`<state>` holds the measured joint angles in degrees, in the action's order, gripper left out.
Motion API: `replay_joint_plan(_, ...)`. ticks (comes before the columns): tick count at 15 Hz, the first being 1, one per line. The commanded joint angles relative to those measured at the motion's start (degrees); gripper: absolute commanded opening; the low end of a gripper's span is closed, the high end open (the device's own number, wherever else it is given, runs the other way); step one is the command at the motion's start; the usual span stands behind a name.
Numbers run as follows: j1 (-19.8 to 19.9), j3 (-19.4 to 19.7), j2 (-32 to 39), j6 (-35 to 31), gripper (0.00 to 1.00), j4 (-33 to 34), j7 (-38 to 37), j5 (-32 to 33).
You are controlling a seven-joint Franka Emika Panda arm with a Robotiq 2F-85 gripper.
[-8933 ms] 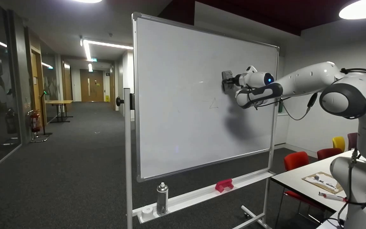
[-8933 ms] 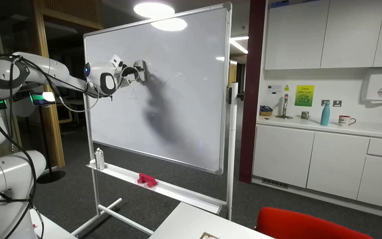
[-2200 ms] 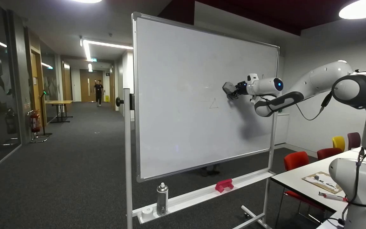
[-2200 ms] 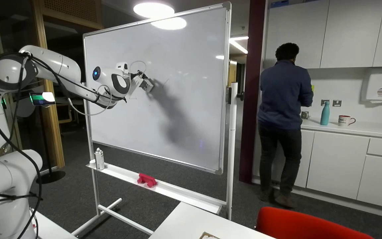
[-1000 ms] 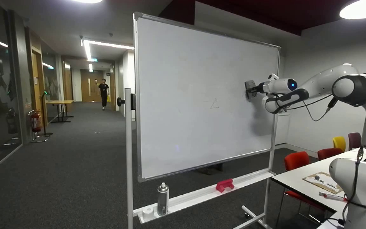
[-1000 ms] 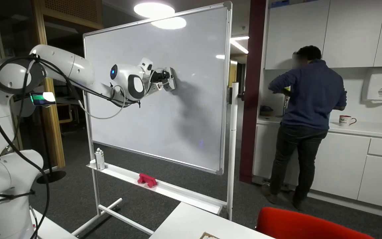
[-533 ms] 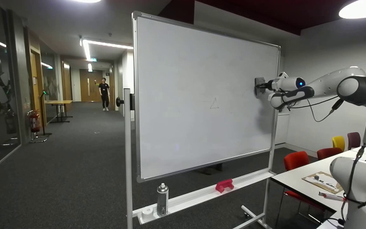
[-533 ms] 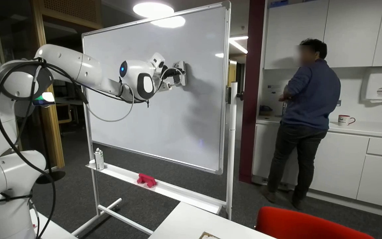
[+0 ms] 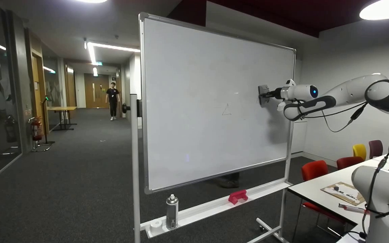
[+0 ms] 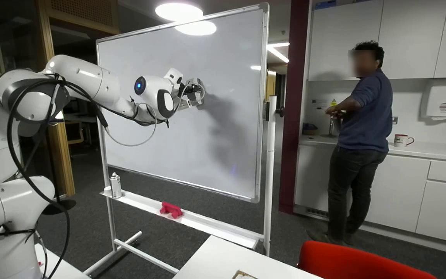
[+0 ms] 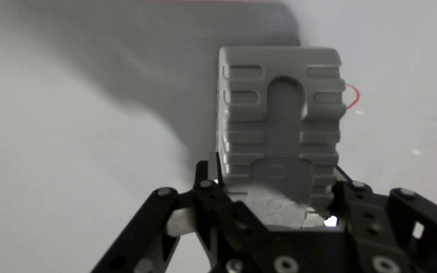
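Black gripper (image 11: 275, 185) pinching a grey ribbed eraser (image 11: 281, 125) by opposite sides, leaving its underside free to face the whiteboard (image 9: 194, 101); whether they touch is unclear. A red curve (image 11: 356, 96) shows beside it. Below, a ledge (image 9: 203, 211) supports an upright spray can (image 9: 172, 212).

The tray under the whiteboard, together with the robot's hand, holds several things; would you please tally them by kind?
Grey eraser, in the hand: 1
Spray can, on the tray: 1
Red footed piece, on the tray: 1
Small white round item, on the tray: 1
Total: 4
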<state>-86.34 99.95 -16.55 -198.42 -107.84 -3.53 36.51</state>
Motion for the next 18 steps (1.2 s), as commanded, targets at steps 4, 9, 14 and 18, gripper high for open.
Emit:
replay_joint_plan(4,1.0,-1.5,-0.2,0.0,0.6,-0.9,0.0,0.7)
replay_joint_plan(9,-0.7,0.5,0.3,-0.1,0.35,-1.9,1.2,0.3)
replay_joint_plan(14,-3.6,3.4,1.7,-0.3,0.35,-4.9,4.7,0.5)
replay_joint_plan(18,-5.0,4.7,1.8,-0.6,0.35,-6.4,7.6,0.3)
